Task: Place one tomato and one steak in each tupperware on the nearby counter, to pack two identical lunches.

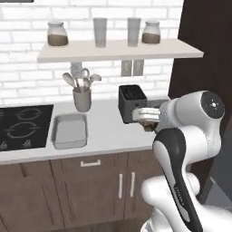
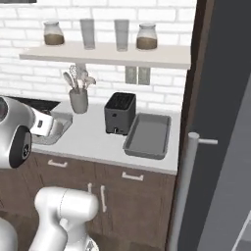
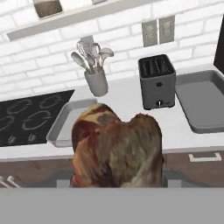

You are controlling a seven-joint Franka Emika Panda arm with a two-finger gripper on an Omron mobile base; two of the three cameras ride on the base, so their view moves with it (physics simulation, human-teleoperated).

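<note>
**Brown steak in the gripper, both trays bare**

Brown and marbled with a yellowish patch, the steak (image 3: 117,151) sits right against the hand camera and hides the finger tips, so the grip itself cannot be seen; it looks held between the jaws, but how they close on it is hard to make out. Its lower edge is cut off at the bottom of that view. From the left base camera the gripper (image 1: 148,118) hangs just in front of the toaster (image 1: 132,103), above the near part of the counter (image 1: 106,131), and the steak shows just below the gripper. From the right base camera the hand is partly hidden behind the arm's big joint.

Left of the toaster lies one grey tupperware tray (image 1: 69,131), its near rim close to the counter's front edge. It shows nothing inside it. The second tray (image 2: 147,135) lies to the right of the toaster, with its right rim near the tall dark panel (image 2: 196,73); in the hand view its right end is cut off. It too looks bare.

A black cooktop (image 1: 22,126) sits left of the first tray, just beside it. A grey utensil holder (image 1: 82,99) stands far back by the brick wall. Open worktop runs between the left tray and the toaster. A white shelf (image 1: 118,50) with jars and glasses hangs above.
</note>
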